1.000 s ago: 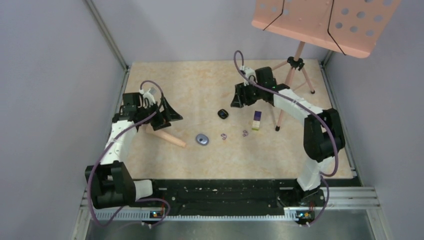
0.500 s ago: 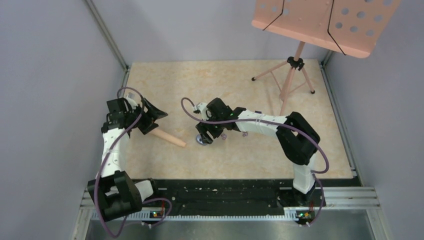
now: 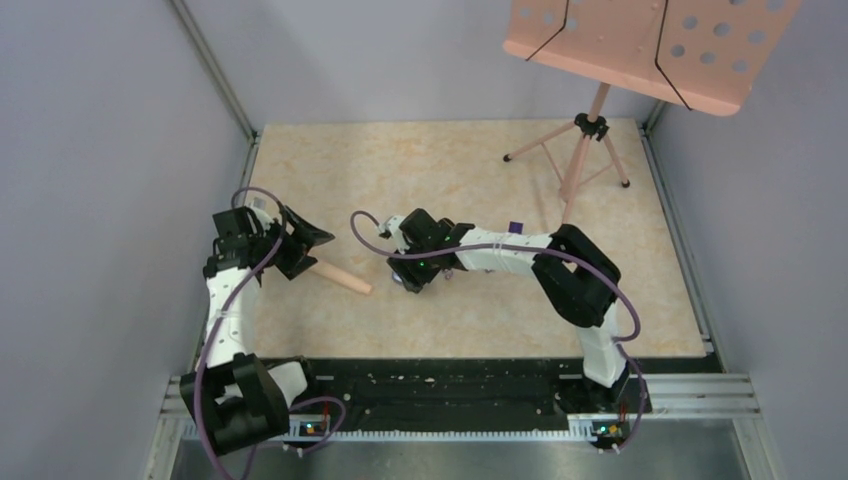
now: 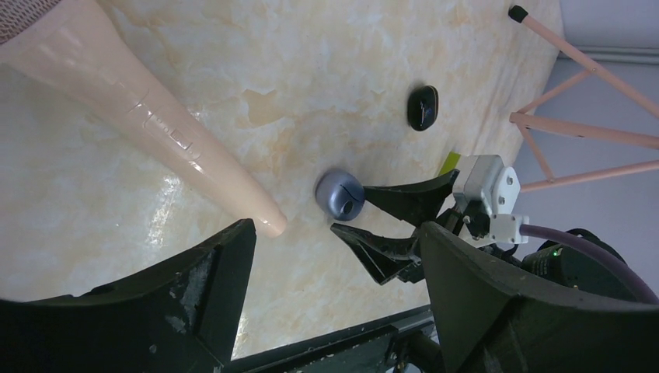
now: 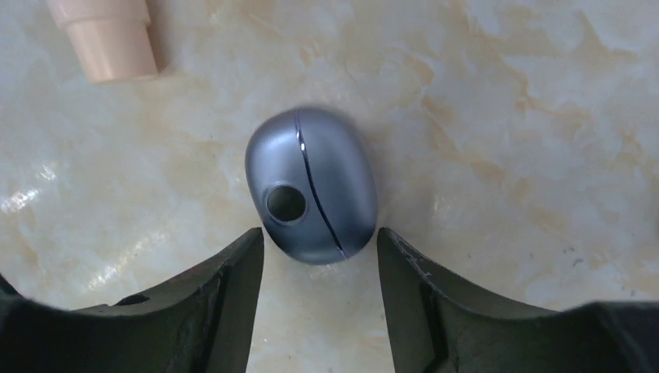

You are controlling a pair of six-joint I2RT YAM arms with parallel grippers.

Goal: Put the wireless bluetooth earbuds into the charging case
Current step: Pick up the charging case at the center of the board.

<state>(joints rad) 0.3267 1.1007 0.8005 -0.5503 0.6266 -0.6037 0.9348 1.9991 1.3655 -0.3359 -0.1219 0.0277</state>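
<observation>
Both jaws spread — left gripper (image 4: 336,230) empty, right gripper (image 5: 319,237) straddling the grey charging case (image 5: 311,183).

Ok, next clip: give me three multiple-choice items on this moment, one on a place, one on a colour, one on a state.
1. Where is the right pincer? A) over the music stand B) at the grey-blue oval case C) on the peach rod
2. What colour is the other small case, farther off in the left wrist view? A) white B) red C) black
3. How do the right pincer's jaws stand? A) open B) shut on the case C) shut on nothing
Answers: 1 B, its fingers flank the case; 2 C, it is plainly black; 3 A, a wide gap shows between the fingers.
</observation>
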